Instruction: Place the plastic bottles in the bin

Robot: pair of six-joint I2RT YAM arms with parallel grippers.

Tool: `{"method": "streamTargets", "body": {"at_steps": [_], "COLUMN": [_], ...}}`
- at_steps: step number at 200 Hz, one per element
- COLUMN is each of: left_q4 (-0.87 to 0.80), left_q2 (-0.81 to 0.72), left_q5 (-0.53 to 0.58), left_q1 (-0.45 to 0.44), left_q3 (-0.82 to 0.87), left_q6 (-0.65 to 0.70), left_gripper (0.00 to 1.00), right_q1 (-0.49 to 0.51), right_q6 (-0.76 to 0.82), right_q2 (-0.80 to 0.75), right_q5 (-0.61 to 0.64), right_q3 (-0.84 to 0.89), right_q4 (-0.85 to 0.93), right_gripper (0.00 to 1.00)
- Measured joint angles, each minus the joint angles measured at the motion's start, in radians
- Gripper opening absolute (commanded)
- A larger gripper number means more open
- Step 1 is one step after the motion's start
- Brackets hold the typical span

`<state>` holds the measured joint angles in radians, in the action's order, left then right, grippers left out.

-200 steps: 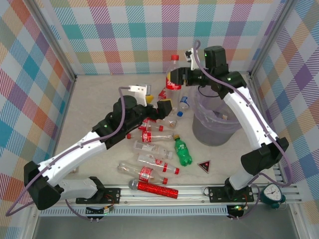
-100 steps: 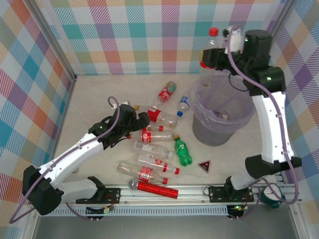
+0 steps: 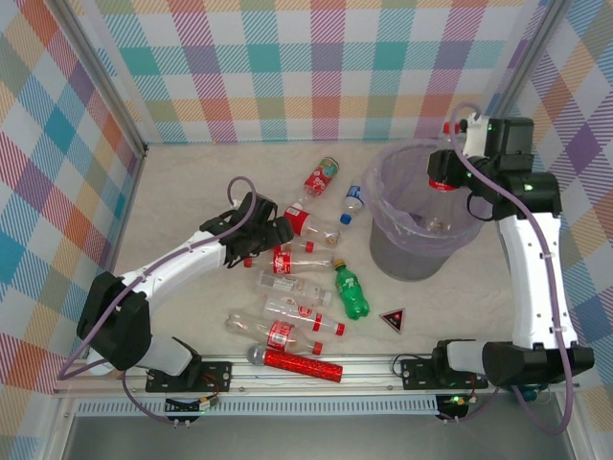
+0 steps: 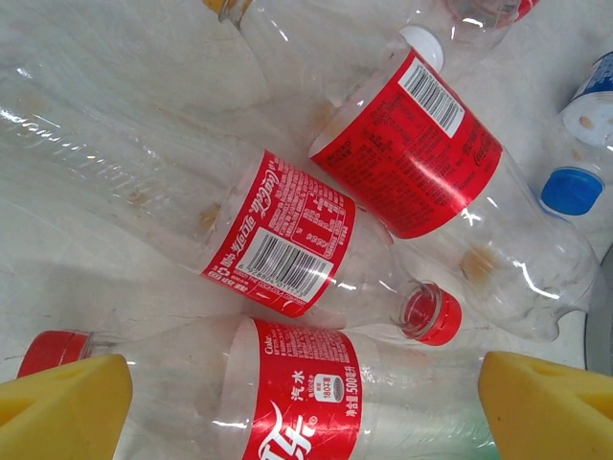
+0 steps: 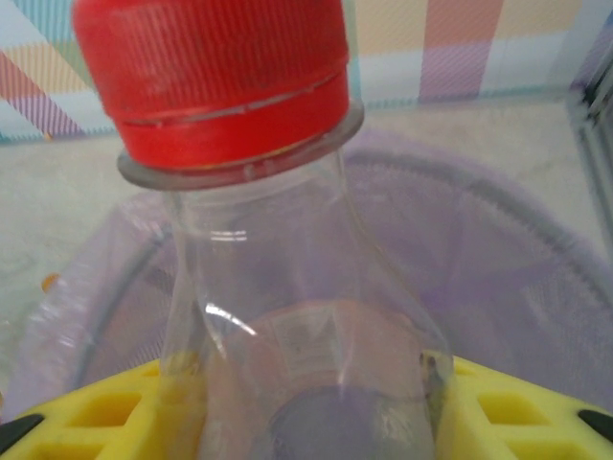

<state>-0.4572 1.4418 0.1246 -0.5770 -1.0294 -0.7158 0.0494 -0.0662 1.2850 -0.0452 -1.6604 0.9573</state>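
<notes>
a: where's the right hand [image 3: 446,178]?
b: over the bin [image 3: 402,261], clamped around the shoulder of a bottle [image 5: 259,287], red cap up. the lilac opening lies right under it.
a: so it can just let go?
b: probably. but from above, the bottle sits toward the bin's right side, not the middle. dropped from there, it may clip the rim or catch the liner and bounce out onto the desk [image 3: 182,192].
a: and the left hand [image 4: 306,407]?
b: wide open, holding nothing, low over the loose bottles [image 3: 287,261]. its pads [image 4: 62,407] flank one red-label bottle [image 4: 297,402].
a: trouble there?
b: i think so. the pads seem to line up along that bottle's length, with its cap by one pad. closing that way could pinch it end to end and squirt it loose. the neighbours lie tight against it too, so a pad could catch a second one or shove the pile. empty round plastic is slick and rolls easily.
</notes>
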Motion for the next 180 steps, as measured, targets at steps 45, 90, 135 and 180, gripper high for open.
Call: {"method": "streamTargets", "body": {"at_steps": [45, 90, 135, 180], "left_q4": [0.008, -0.042, -0.068, -0.098], "left_q2": [0.000, 0.023, 0.067, 0.120], "left_q5": [0.000, 0.016, 0.027, 0.043], "left_q1": [0.000, 0.000, 0.000, 0.000], "left_q3": [-0.002, -0.072, -0.138, -0.206], "left_q6": [-0.003, -0.002, 0.000, 0.017], "left_gripper": [0.92, 0.91, 0.92, 0.91], "right_q1": [0.000, 0.000, 0.000, 0.000], "right_q6": [-0.011, -0.025, -0.026, -0.027], "right_q2": [0.006, 0.007, 0.010, 0.009], "right_q5": [-0.076, -0.118, -0.133, -0.148], "right_q3": [0.205, 0.316, 0.327, 0.327], "right_q4": [-0.076, -0.158, -0.171, -0.171], "right_gripper": [0.54, 0.59, 0.73, 0.82]}}
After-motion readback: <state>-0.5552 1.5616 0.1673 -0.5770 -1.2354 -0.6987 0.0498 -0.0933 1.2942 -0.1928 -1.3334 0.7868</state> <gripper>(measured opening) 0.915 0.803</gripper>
